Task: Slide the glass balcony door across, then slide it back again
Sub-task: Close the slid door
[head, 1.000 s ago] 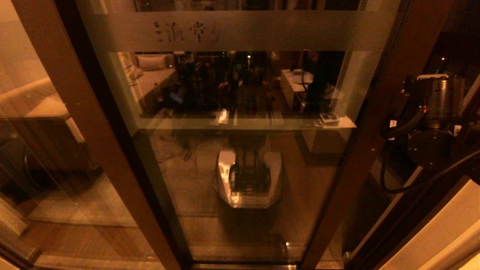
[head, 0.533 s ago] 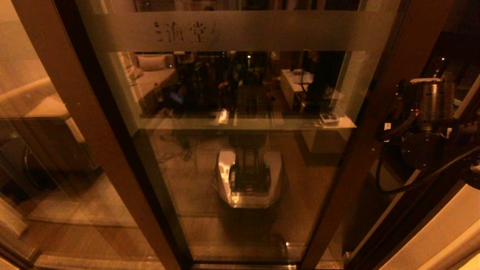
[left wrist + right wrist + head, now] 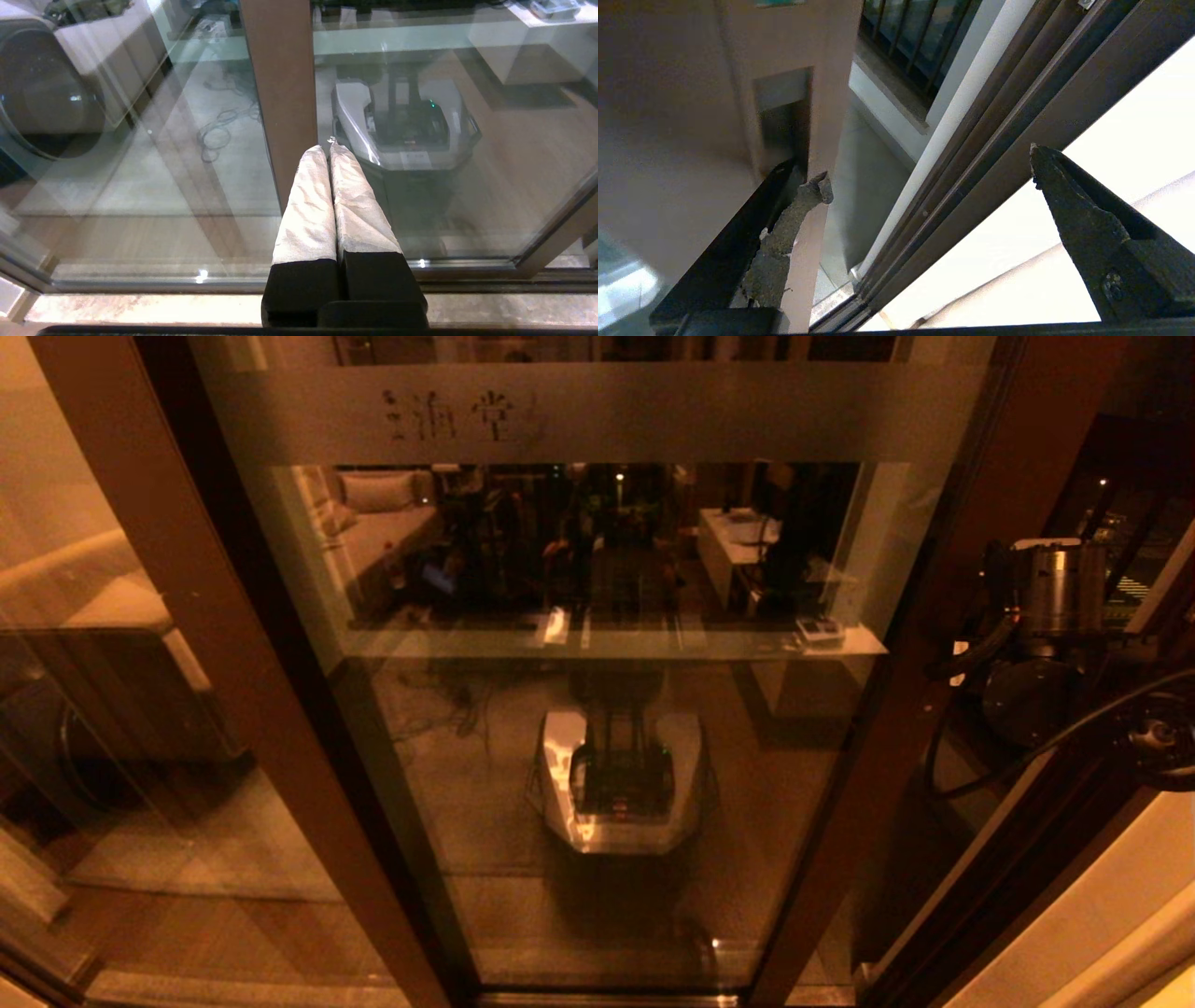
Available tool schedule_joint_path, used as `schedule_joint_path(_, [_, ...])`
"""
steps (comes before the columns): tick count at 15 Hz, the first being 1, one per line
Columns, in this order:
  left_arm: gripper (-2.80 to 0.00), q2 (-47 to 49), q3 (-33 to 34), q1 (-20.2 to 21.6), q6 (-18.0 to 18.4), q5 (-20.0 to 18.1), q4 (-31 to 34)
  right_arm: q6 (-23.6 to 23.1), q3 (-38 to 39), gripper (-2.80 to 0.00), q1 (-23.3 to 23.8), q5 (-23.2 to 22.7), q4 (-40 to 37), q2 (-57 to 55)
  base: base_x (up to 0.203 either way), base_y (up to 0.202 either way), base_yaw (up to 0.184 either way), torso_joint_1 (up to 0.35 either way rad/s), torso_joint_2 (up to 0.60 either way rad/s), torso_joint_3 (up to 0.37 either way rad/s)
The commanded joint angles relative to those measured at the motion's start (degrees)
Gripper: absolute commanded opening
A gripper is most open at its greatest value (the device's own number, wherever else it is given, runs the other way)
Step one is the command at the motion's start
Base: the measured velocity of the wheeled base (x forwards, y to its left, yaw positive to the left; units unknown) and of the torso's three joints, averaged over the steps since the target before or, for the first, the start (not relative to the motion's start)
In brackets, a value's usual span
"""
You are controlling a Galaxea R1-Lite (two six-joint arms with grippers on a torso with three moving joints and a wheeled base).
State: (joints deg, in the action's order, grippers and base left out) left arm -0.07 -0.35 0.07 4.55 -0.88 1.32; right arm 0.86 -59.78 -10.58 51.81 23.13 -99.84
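The glass balcony door (image 3: 597, 709) fills the middle of the head view, a tall pane in a dark brown frame with a frosted band (image 3: 607, 413) across its top that carries faint characters. Its right-hand stile (image 3: 924, 644) stands short of the outer door frame (image 3: 1046, 840), so a gap lies open between them, and through that gap a railing and pale floor show in the right wrist view. To the left of the door a lighter brown post (image 3: 187, 616) borders a fixed glass panel (image 3: 84, 709).

The right tool (image 3: 927, 168) is at the stile's edge, raised on the right side of the head view where only the arm's wrist housing (image 3: 1055, 588) and cables show. In its wrist view the fingers are spread wide: one worn, padded finger (image 3: 784, 233) lies against the stile just below the recessed slot handle (image 3: 782, 116), its tip at the stile's edge, while the other finger (image 3: 1083, 219) hangs well apart over the pale wall beside the outer frame. It grips nothing.

The left tool (image 3: 329, 149) is parked low, facing the foot of the glass near the lighter post, its two cloth-wrapped fingers pressed together and clenched on nothing.

The pane mirrors the robot's own base (image 3: 621, 784). No container can be made out.
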Motion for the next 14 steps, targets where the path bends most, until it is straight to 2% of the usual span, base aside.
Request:
schedule_joint_path(1, [-2.80, -0.01, 0.00, 0.01, 0.11, 0.00, 0.00, 0.02, -0.17, 0.00, -0.05, 0.22, 0.17, -0.80, 0.000, 0.000, 0.000, 0.000, 0.00, 0.000])
schedule_joint_path(5, [-2.80, -0.01, 0.00, 0.01, 0.11, 0.00, 0.00, 0.02, -0.60, 0.00, 0.12, 0.22, 0.17, -1.24, 0.000, 0.000, 0.000, 0.000, 0.00, 0.000])
schedule_joint_path(14, [-2.80, -0.01, 0.00, 0.01, 0.07, 0.00, 0.00, -0.25, -0.77, 0.00, 3.64, -0.04, 0.17, -1.68, 0.000, 0.000, 0.000, 0.000, 0.00, 0.000])
